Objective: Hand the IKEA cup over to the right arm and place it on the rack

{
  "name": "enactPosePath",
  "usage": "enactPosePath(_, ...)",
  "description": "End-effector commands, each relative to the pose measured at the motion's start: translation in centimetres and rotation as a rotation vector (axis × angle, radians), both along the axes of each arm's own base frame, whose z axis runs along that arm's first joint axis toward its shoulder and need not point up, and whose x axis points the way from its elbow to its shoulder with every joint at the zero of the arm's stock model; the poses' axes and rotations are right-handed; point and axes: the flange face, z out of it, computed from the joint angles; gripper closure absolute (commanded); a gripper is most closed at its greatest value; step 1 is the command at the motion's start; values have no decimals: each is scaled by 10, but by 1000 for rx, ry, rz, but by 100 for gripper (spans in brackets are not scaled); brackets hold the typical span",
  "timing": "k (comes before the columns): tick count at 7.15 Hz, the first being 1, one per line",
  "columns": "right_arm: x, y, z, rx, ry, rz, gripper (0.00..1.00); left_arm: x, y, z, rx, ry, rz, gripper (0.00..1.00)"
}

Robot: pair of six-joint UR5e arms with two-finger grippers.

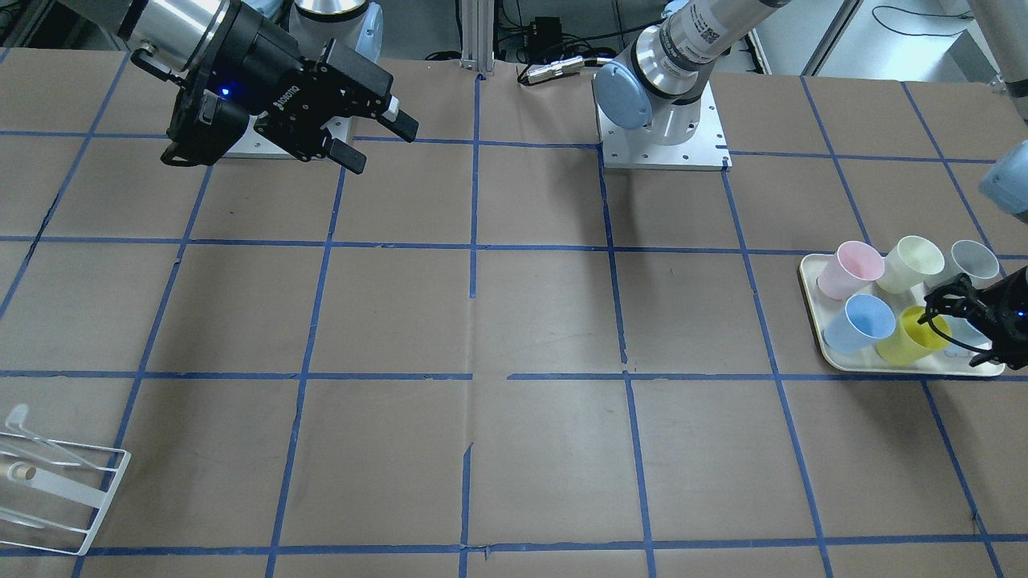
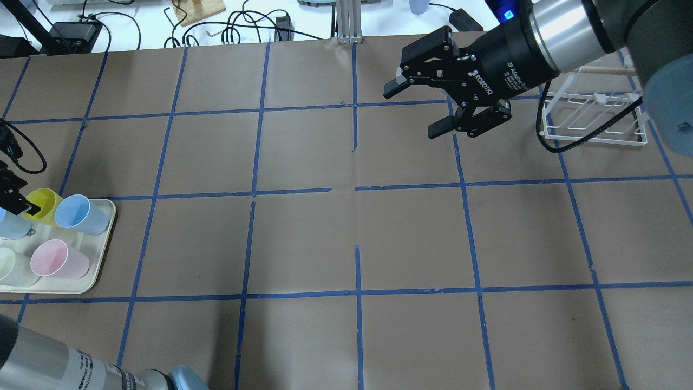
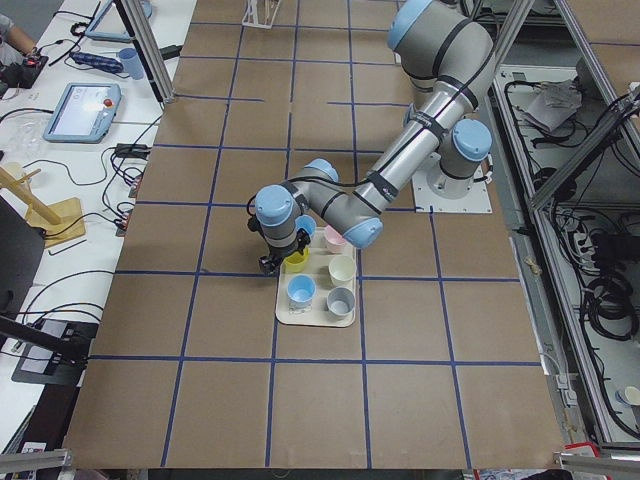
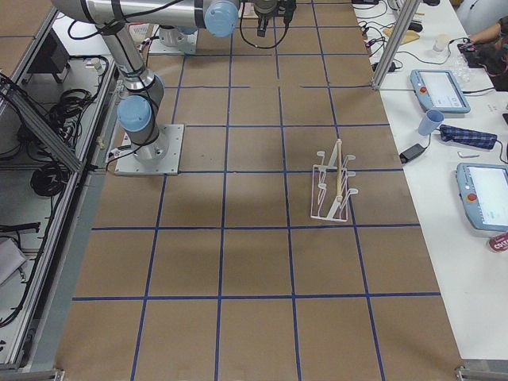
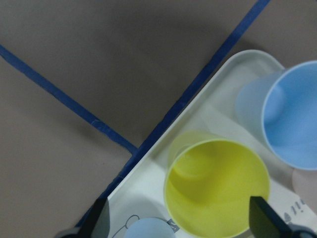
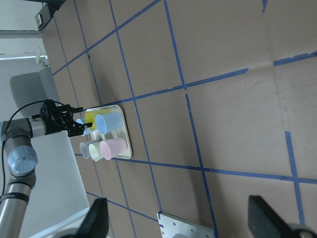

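The bright yellow IKEA cup (image 5: 215, 186) stands upright on a cream tray (image 5: 143, 198), also seen in the front view (image 1: 911, 333) and the overhead view (image 2: 43, 206). My left gripper (image 5: 182, 220) is open just above the cup, one finger on each side of its rim; it also shows in the front view (image 1: 960, 333). My right gripper (image 2: 414, 110) is open and empty, held high over the far side of the table, also in the front view (image 1: 379, 142). The white wire rack (image 2: 593, 116) stands at the far right, beyond the right gripper.
The tray (image 1: 811, 273) also holds a pink cup (image 1: 851, 269), a pale cream cup (image 1: 911, 263), a grey cup (image 1: 973, 261) and a light blue cup (image 1: 861, 321) close beside the yellow one. The left arm's base plate (image 1: 662, 148) is bolted to the table.
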Motion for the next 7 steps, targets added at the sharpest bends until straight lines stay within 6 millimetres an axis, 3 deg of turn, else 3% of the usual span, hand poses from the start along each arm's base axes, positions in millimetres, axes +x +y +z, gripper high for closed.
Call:
enactPosePath(1, -8, -1, -11, 20, -51, -24, 0, 0, -1, -3, 2, 3, 9, 48)
enactPosePath(2, -9, -2, -11, 18, -58, -25, 0, 1, -1, -6, 5, 6, 12, 69)
enactPosePath(4, -3, -4, -4, 0, -164, -26, 0, 4, -3, -2, 7, 3, 14, 99)
enactPosePath(5, -3, -4, -9, -35, -185, 3, 0, 0, -4, 8, 0, -7, 28, 100)
enactPosePath(6, -2, -2, -28, -77, -204, 55, 0, -8, -5, 18, 15, 7, 24, 100)
enactPosePath(7, 2, -2, -30, -84, -288, 48, 0, -11, -5, 38, 27, 20, 25, 100)
